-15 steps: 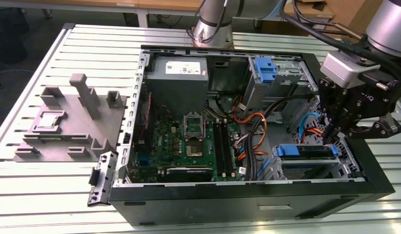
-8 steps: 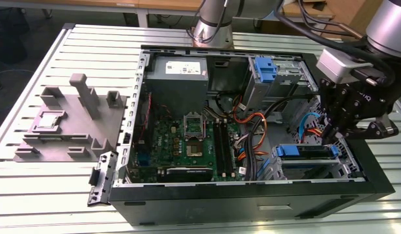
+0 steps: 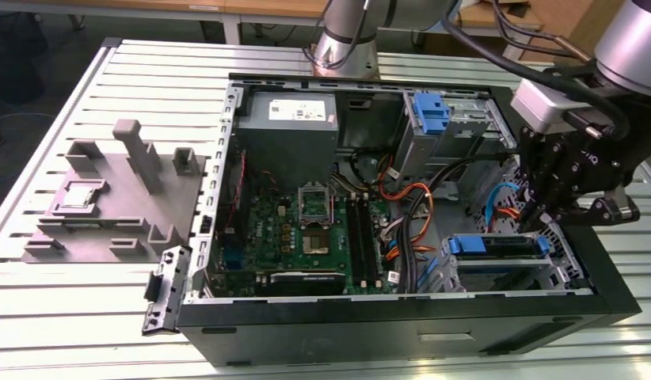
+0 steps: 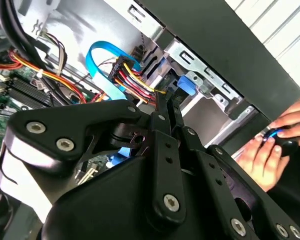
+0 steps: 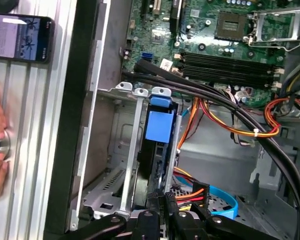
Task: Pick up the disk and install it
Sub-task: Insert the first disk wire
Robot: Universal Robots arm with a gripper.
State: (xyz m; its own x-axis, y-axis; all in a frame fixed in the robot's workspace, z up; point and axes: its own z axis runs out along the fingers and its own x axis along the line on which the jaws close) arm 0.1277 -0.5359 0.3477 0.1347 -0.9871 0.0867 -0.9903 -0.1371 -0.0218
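The disk, with its blue carrier frame, lies in the metal drive cage at the front corner of the open computer case, at the exterior view's right. In the first wrist view the disk sits edge-on between the cage rails. My black gripper hangs just above and behind that cage. Its two fingers are nearly closed, most likely with something thin between them. The tips are right by the disk's blue tab. The gripper lines up with the rear end of the disk, near the red, yellow and orange cables.
A person's hand rests on the slatted table beside the case, next to a phone. A grey fixture block stands at the exterior view's left. Inside the case are the motherboard, a power supply, a blue bracket and cable bundles.
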